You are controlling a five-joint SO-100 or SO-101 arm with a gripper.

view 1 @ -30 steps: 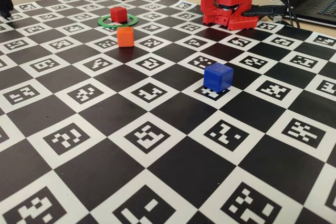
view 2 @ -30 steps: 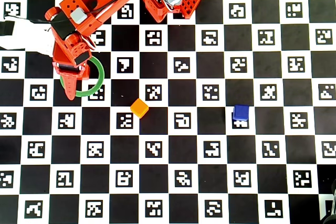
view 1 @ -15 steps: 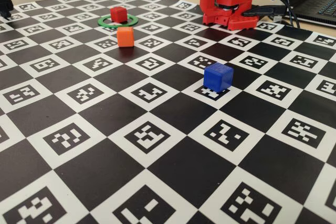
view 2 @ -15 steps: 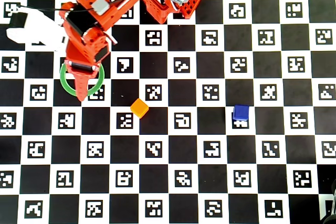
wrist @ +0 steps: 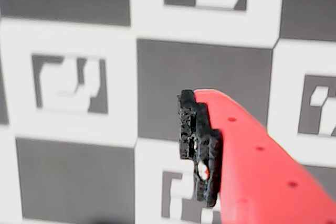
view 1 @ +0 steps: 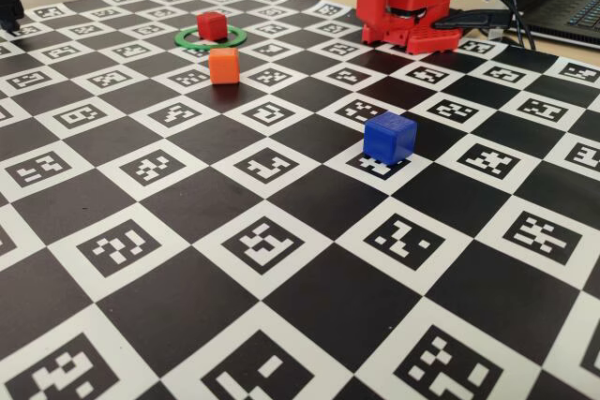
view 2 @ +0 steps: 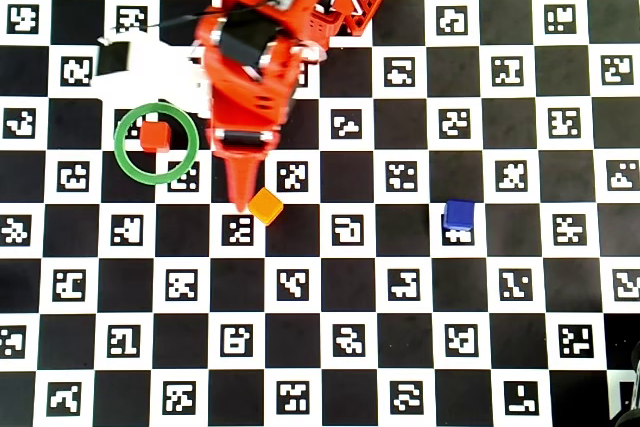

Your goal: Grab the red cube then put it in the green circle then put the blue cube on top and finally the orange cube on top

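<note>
Blue cube (view 2: pixel 459 214) well right of gripper (view 2: pixel 238 197) in the overhead view, orange cube (view 2: pixel 265 206) just beside, gripper opening can't tell

The red cube (view 1: pixel 212 25), the orange cube (view 1: pixel 223 66) and the blue cube (view 1: pixel 389 137) all look like matt plastic with flat, even faces; the blue one shows faint fine layering on its sides in the fixed view. The green circle (view 1: pixel 190 42) is a thin band, smooth with a slight sheen. The checkered mat (view 1: pixel 309 259) covering the counter looks like printed paper or card, mostly matt, with a soft glare on its black squares. The arm (view 2: pixel 255 77) is red plastic, lightly ribbed. In the wrist view the tool (wrist: pixel 210 150) shows a smooth red plastic finger with small holes and a rough, black, grainy pad along its edge.
</note>
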